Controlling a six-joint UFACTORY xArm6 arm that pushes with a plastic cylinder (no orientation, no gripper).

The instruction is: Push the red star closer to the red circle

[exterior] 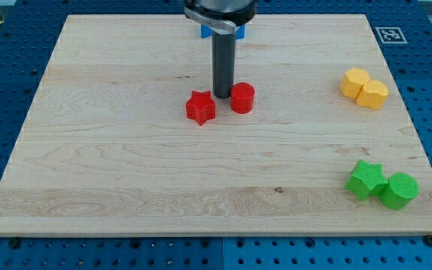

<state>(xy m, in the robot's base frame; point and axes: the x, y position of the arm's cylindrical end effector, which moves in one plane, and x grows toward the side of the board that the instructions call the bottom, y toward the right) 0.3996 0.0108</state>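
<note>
Tip [223, 94] sits between red star [200, 108] and red circle [242, 98]; star's heading indeterminate, no hand visible.

The desk [126, 172] is pale wood with fine lengthwise grain, a few small dark knots and a smooth, matt finish. Around it lies a blue perforated base plate [6, 45] with a slight sheen. The rod is dark, smooth and faintly glossy down to my tip [223, 95]. The red star [200, 108] and red circle [242, 98] look like matt plastic with smooth surfaces. The two yellow blocks [364, 88], the green star [366, 180] and the green cylinder [399, 190] share that matt plastic look.
</note>
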